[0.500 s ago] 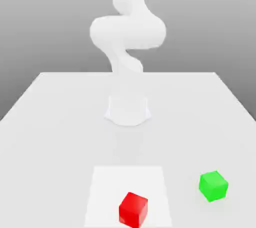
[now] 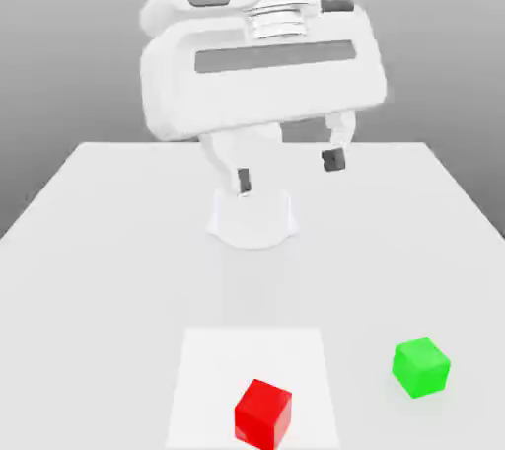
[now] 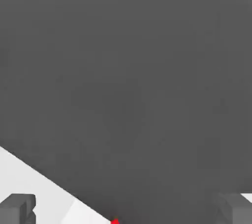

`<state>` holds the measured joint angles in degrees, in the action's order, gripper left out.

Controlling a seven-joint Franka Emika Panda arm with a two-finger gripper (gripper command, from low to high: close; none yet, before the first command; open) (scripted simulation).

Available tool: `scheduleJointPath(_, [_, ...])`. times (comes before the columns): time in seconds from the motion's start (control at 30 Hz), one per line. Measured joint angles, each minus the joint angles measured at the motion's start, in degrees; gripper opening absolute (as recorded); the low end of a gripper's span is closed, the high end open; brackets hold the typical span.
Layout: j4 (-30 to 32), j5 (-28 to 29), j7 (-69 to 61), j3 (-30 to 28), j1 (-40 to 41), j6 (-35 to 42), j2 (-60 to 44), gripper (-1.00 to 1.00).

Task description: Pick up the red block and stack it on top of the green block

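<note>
Simulated test bench — bare white table [image 2: 108,241], grey void.

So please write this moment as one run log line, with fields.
phase: approach | pincer: open, empty, high above table | red block: on table, untouched | green block: on table, apart from red, nothing stacked

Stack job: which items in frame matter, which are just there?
Job:
- red block, on the pale square
- green block, on the table, toward the exterior view's right of the red one
- gripper, open, above the table, holding nothing

Just there:
- table
- pale square patch under the red block
</note>
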<state>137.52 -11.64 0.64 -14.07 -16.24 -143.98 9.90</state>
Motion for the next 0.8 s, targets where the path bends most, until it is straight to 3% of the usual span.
scheduleJointPath(0.2, [2.1, -1.0, -13.2, 0.0, -1.0, -4.5, -11.6, 0.00])
scheduleJointPath(0.4, [4.0, 3.6, -21.6, 0.0, -0.5, -9.9, -22.0, 0.00])
scheduleJointPath(0.53, [3.0, 0.5, -25.1, 3.0, 1.8, -16.2, -30.1, 0.00])
scheduleJointPath(0.57, [2.7, -0.3, -25.7, 3.9, 2.5, -17.5, -31.8, -1.00])
scheduleJointPath(0.8, [2.7, -0.3, -25.8, 3.9, 2.6, -17.6, -31.9, -1.00])
